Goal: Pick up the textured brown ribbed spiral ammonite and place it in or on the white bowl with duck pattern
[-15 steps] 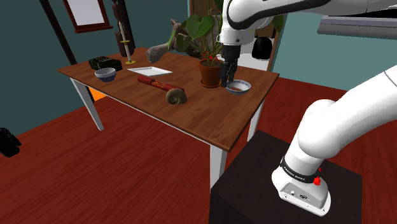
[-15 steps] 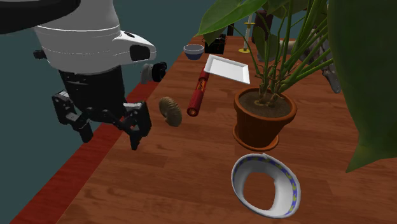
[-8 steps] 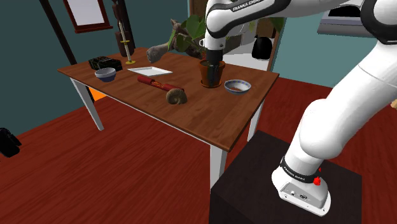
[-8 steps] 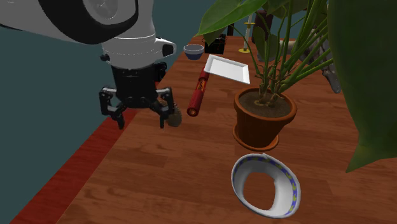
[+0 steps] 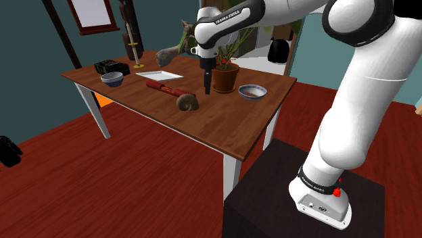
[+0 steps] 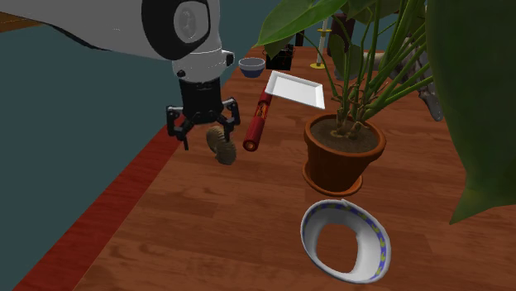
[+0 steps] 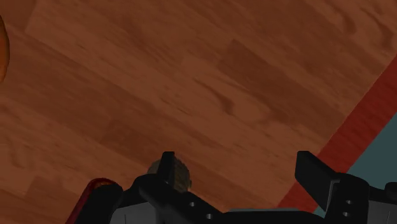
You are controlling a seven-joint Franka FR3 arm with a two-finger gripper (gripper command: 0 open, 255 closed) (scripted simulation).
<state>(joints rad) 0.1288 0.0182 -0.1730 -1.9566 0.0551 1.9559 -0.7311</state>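
Ammonite (image 5: 188, 102): left ungrasped on the table (image 5: 230, 128), spread empty end effector (image 6: 204, 134) held close above; transfer to white bowl (image 6: 361, 225) not yet begun.

Claw (image 5: 207, 86) has left its spot just beside the white bowl (image 5: 252, 91) and crossed in front of the potted plant (image 5: 225, 78). The bowl is now well apart from the claw. The ammonite (image 5: 187, 102), well apart a second ago, now sits just below the claw, close by one finger.
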